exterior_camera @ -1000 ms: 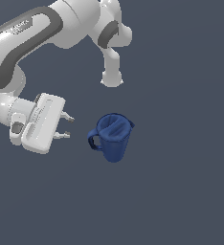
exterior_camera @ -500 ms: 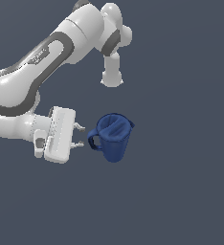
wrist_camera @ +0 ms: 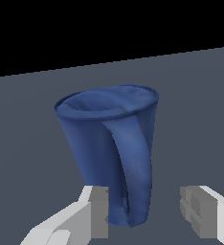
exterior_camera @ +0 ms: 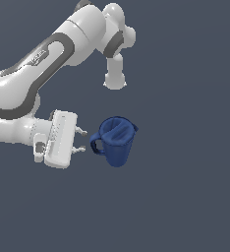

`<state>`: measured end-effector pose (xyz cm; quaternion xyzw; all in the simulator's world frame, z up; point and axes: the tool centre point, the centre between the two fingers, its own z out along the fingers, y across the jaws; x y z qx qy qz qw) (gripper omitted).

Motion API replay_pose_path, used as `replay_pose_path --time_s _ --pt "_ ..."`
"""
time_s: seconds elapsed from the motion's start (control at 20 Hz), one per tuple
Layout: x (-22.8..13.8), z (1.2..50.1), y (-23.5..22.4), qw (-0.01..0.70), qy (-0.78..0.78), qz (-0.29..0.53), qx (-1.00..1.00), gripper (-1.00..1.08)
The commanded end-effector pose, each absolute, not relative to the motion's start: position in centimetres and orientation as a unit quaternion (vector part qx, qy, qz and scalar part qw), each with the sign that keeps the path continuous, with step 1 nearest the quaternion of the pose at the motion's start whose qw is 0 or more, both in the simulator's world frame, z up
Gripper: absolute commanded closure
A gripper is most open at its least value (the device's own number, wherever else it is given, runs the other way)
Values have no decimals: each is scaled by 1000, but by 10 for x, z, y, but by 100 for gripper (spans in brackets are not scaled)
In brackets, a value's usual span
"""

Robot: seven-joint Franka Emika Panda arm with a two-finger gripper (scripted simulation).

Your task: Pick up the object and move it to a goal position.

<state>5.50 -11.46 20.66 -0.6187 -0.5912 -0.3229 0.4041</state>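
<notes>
While its white arm reaches in from the exterior view's left, the pincer (exterior_camera: 81, 140) points sideways at the dark blue pitcher (exterior_camera: 117, 141), its two fingers spread wide and gripping nothing. Standing upright on the grey tabletop (exterior_camera: 186, 197), the pitcher turns its loop handle (wrist_camera: 135, 177) toward the pincer (wrist_camera: 145, 210); in the wrist view the handle sits between the open fingertips (wrist_camera: 99, 208), untouched.
</notes>
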Motion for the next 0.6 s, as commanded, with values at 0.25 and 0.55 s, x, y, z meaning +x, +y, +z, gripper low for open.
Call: replay_pose_path --time_s 0.25,0.55 --pt "54 202 -105 404 -591 -323 -618 -20" --pt "53 195 -91 404 -591 -325 -618 -20"
